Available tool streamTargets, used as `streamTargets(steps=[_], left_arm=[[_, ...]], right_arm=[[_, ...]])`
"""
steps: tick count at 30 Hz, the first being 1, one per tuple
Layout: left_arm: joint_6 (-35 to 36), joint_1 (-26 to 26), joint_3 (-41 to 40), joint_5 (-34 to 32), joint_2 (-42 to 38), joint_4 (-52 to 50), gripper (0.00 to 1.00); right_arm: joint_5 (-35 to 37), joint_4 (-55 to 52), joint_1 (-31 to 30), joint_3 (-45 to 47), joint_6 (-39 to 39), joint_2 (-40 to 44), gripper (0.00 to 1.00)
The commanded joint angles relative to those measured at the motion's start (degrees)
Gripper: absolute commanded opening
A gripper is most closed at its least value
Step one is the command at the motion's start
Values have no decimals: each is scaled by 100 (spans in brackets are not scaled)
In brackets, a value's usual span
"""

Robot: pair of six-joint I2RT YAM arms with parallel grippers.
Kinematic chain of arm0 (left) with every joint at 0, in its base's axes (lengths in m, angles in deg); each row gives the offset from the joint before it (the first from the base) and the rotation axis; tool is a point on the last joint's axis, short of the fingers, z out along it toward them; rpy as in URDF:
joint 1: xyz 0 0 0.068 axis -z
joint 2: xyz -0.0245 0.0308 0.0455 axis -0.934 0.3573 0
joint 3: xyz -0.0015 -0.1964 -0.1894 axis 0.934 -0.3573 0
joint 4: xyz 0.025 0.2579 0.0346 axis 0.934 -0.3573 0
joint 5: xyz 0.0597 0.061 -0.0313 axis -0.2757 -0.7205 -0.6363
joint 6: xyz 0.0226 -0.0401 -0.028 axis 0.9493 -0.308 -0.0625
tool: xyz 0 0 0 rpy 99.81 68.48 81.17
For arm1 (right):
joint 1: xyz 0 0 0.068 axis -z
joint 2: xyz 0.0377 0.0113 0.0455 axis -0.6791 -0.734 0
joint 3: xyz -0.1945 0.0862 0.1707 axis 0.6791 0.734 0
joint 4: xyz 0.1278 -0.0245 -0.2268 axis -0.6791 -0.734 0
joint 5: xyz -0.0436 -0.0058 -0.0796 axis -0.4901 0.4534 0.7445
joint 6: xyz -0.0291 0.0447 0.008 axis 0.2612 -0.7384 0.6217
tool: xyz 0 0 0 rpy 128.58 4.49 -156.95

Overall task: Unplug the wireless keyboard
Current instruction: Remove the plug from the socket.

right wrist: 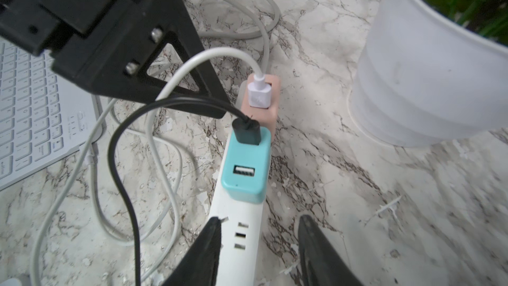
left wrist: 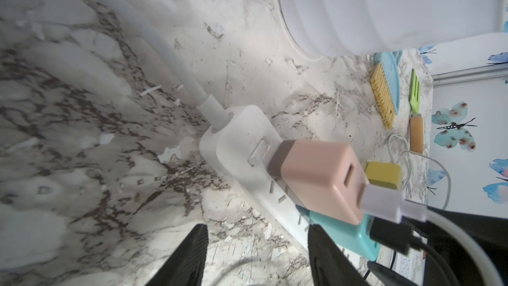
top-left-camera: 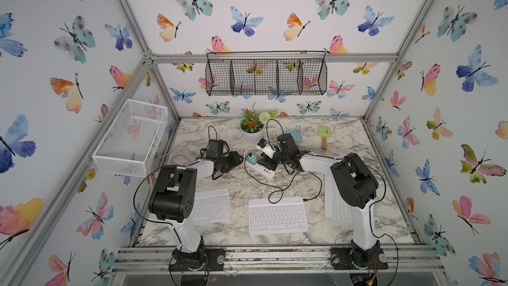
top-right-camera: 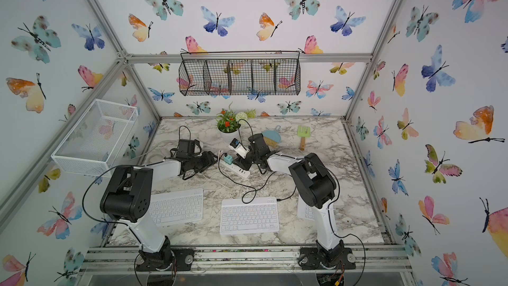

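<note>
Approach is judged to be the step in hand: nothing is unplugged yet. Three keyboards are laid along the near side of the desk [top-left-camera: 343,138]. The middle keyboard [top-left-camera: 277,215] is taken as the task's own, since a black cable [right wrist: 110,144] is run from its far corner to the strip [right wrist: 236,243] at mid-desk. There the cable's plug [right wrist: 246,132] is seated in a teal charger [right wrist: 244,171], just beside a pink charger [left wrist: 316,180] that carries a white lead.

The right gripper [right wrist: 261,217] is set astride the strip's free end with jaws apart. One jaw is at the strip's edge and the other is clear of it, so nothing is clamped. The left gripper [left wrist: 257,228] is held low over the desk by the chargers, jaws apart and empty, with one jaw close to the teal charger and the plug.

For the next move, the strip is best pinned by the right jaws. The left jaws are then to be placed around the black plug alone, closed, and drawn straight out along the port. If the charger or the white lead is caught instead, the wrong thing may be pulled, or the strip dragged.
</note>
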Motion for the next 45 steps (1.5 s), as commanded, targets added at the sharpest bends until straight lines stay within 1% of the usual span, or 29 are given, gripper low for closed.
streamTargets(steps=[1,13,17,21,26,31,35,36,40,45], left_arm=[[-211,70,-47,139,201,277,60],[-349,156,-201,-130,365,392,56],[-461,194,-245,-287,455,464,53],[-684,222,-367,-541,451,621,53],[-959,265,-500,-781,469,776,51],[-958,318,-540,-951,575,753,48],[-958,343,-560,-1095,702,670,38],[-971,343,-570,-1134,727,659,38],[-1094,348,-684,-1195,818,756,37],[-1114,369,-669,-1200,898,693,37]], right_arm=[[-142,-49,-66,-240,-21,-227,49],[-318,-55,-225,-613,-202,-686,50],[-418,124,-269,-609,-372,-706,49],[-420,201,-313,-607,-442,-738,45],[-375,278,-370,-614,-572,-799,42],[-200,388,-444,-624,-644,-828,42],[-113,359,-489,-695,-742,-886,43],[-111,371,-497,-697,-777,-892,43],[-139,414,-529,-697,-855,-916,44],[7,399,-542,-748,-982,-962,45]])
